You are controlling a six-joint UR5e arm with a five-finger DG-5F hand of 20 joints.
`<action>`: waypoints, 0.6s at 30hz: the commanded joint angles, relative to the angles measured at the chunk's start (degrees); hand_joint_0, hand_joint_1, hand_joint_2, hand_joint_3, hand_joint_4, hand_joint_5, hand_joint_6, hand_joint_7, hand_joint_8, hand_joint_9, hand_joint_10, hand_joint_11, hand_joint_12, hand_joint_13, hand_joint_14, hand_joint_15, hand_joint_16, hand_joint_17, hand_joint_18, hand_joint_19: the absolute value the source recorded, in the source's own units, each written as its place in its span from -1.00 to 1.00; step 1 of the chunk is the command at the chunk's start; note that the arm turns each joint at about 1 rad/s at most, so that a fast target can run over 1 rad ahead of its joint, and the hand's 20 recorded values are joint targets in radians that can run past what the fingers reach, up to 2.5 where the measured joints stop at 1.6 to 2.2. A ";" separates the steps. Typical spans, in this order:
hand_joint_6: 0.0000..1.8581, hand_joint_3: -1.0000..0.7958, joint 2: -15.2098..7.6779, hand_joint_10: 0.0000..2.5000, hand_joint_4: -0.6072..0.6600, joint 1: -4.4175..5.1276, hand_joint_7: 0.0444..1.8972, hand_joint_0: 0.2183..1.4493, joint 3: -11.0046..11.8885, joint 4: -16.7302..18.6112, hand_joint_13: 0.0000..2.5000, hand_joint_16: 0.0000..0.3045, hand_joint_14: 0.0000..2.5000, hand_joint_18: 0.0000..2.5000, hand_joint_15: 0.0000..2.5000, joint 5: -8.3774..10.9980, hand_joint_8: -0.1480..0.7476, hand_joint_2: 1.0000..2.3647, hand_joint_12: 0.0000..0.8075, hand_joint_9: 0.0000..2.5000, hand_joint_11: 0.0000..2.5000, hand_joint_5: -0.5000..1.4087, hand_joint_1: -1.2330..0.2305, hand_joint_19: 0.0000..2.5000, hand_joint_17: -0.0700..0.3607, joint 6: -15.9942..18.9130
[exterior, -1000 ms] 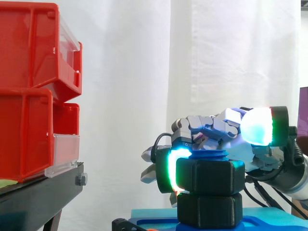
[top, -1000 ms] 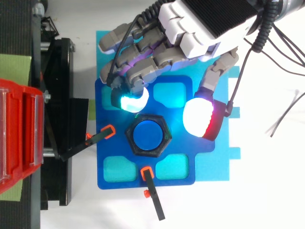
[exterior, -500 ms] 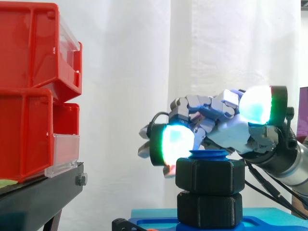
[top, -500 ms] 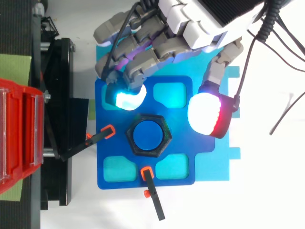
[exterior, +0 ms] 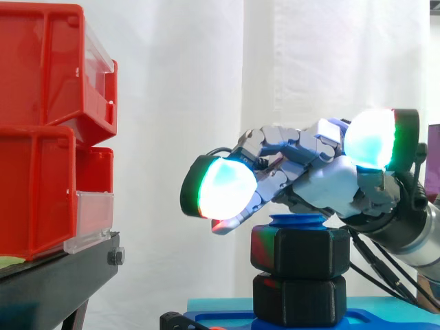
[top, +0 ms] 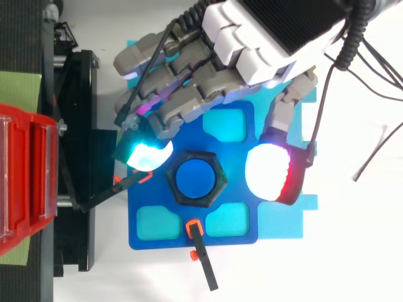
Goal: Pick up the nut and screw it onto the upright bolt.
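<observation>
Nut position: sat on the bolt (exterior: 295,221), black nut (exterior: 299,251) just under the bolt's blue top, a narrow gap left above the black hex block (exterior: 299,299) below it.
Hand position: hung just above the nut, hand (exterior: 323,182) apart from it in the side view.
Finger state: spread and relaxed, nothing pinched; one glowing fingertip (exterior: 223,187) out past the nut's far side, thumb pad (exterior: 371,137) raised on the arm side.
Task stage (judged): nut threaded on but probably not run fully down; a fresh grip needed for more turns.
Risk 1: uneven closing, caused by the fingertip and thumb sitting at different heights; could rock the nut and bind the thread.
Risk 2: slip off the hex corners, caused by round pads on flat faces; turn lost, nut unmoved.
Risk 3: snag on the near clamp (top: 129,182), caused by the fingertip lying right over it in the top view.
Count, nuts: one.
Count, bolts: one.
Count, hex blocks: one.
Count, clamps: two, second at (top: 203,261).
Count, blue plates: one (top: 230,200).
Count, red bins: two stacked, (exterior: 41,69) over (exterior: 34,192).
</observation>
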 commanded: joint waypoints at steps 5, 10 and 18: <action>-0.46 -0.44 0.00 -1.00 0.27 1.13 -0.29 -0.57 -1.87 0.57 -0.69 -0.80 -1.00 -0.91 -1.00 1.60 -0.23 -1.00 -0.32 -0.44 -1.00 -0.59 0.60 -1.00 -0.36 -1.56; -0.46 -0.44 0.00 -1.00 0.27 1.57 -0.29 -0.58 -2.57 0.66 -0.71 -0.80 -1.00 -0.93 -1.00 2.30 -0.23 -1.00 -0.31 -0.45 -1.00 -0.59 0.61 -1.00 -0.35 -2.09; -0.46 -0.44 0.00 -1.00 0.27 2.10 -0.24 -0.58 -4.16 0.93 -0.71 -0.80 -1.00 -0.93 -1.00 3.36 -0.22 -1.00 -0.31 -0.46 -1.00 -0.59 0.62 -1.00 -0.35 -2.53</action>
